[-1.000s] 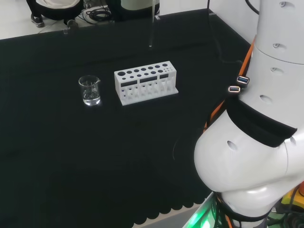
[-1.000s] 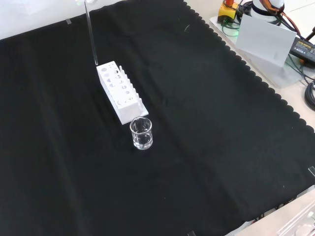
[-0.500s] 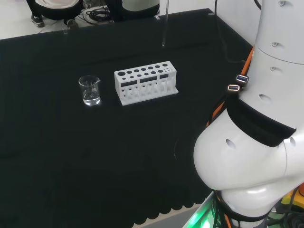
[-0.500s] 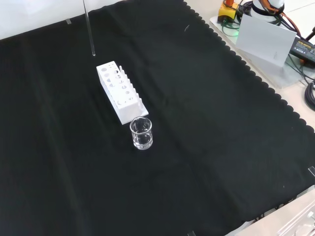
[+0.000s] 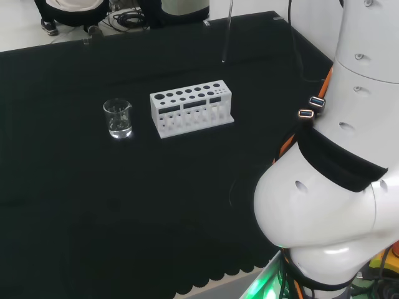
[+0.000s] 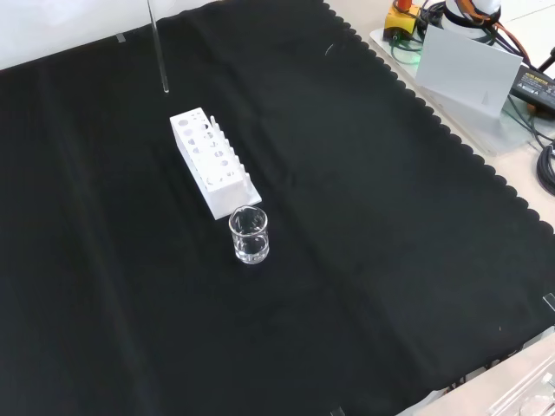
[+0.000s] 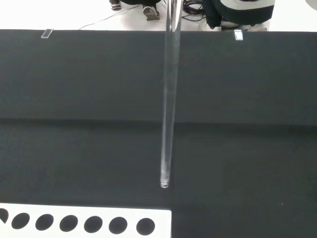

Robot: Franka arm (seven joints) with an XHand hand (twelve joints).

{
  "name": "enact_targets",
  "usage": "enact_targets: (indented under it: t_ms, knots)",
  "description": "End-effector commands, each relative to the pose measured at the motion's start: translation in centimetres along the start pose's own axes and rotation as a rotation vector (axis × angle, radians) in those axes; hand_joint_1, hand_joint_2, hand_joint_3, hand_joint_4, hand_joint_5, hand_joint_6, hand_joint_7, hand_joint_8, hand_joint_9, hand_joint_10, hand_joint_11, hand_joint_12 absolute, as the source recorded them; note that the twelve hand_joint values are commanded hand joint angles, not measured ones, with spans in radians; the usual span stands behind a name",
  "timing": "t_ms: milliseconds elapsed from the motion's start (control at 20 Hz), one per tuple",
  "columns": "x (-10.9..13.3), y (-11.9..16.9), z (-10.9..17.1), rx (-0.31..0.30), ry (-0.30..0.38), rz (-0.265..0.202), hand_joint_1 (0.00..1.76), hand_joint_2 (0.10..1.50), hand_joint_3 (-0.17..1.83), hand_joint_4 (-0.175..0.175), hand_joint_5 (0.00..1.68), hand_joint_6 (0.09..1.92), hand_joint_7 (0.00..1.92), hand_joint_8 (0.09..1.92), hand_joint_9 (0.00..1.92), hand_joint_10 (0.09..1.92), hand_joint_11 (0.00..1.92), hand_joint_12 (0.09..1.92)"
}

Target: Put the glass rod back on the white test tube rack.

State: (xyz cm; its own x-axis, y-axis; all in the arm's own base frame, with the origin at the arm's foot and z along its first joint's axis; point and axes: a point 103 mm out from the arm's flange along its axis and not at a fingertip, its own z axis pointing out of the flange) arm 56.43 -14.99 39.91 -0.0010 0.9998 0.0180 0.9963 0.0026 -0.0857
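Taking the head view from left to right, a small glass beaker (image 5: 118, 118) stands on the black bench (image 5: 93, 205) just off the left end of the white test tube rack (image 5: 191, 108). The rack is the landmark here: a long block with a row of round holes along its top. The glass rod (image 5: 226, 31) hangs upright in the air above and beyond the rack's right end, and its lower tip is well clear of the rack top. In the front view the rod (image 6: 159, 48) hangs past the rack's far end (image 6: 212, 162), and in the wrist view its tip (image 7: 165, 183) sits over bare cloth just off the corner of the rack (image 7: 84, 223), beside the end hole.

The rod's upper end runs out of the pictures, but the hand is closed on it and carrying it.

The step in hand looks like lining the rod up over a hole. To do it well, the rod should stay vertical while the tip is brought back over the end hole's centre. Only then should it descend, slowly, since a tip that lands on the rim could skid or tip the light rack. Release should wait until the rod rests inside.
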Motion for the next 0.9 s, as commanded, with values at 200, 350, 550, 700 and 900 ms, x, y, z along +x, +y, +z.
enact_targets:
  t_ms: [200, 350, 550, 700, 900]
  knots:
    - [0.0, -0.9, 0.6, 0.011, -0.012, -0.010, 1.20, 1.10, -0.17, -0.175, 1.21, 0.68, 1.72, 0.52, 1.86, 0.45, 1.78, 0.89]
    - [0.9, -1.1, 0.8, 0.013, -0.015, -0.019, 1.20, 1.10, -0.17, -0.175, 1.21, 0.68, 1.72, 0.52, 1.86, 0.45, 1.78, 0.89]
    - [1.8, -0.5, 1.2, 0.018, -0.012, -0.035, 1.20, 1.10, -0.17, -0.175, 1.21, 0.68, 1.73, 0.52, 1.86, 0.45, 1.78, 0.89]
    - [2.3, 0.2, 1.7, 0.026, -0.010, -0.047, 1.20, 1.10, -0.17, -0.175, 1.21, 0.68, 1.73, 0.52, 1.86, 0.45, 1.78, 0.89]
    - [2.7, 1.2, 2.6, 0.038, -0.001, -0.059, 1.20, 1.10, -0.17, -0.175, 1.21, 0.68, 1.73, 0.52, 1.86, 0.45, 1.78, 0.89]
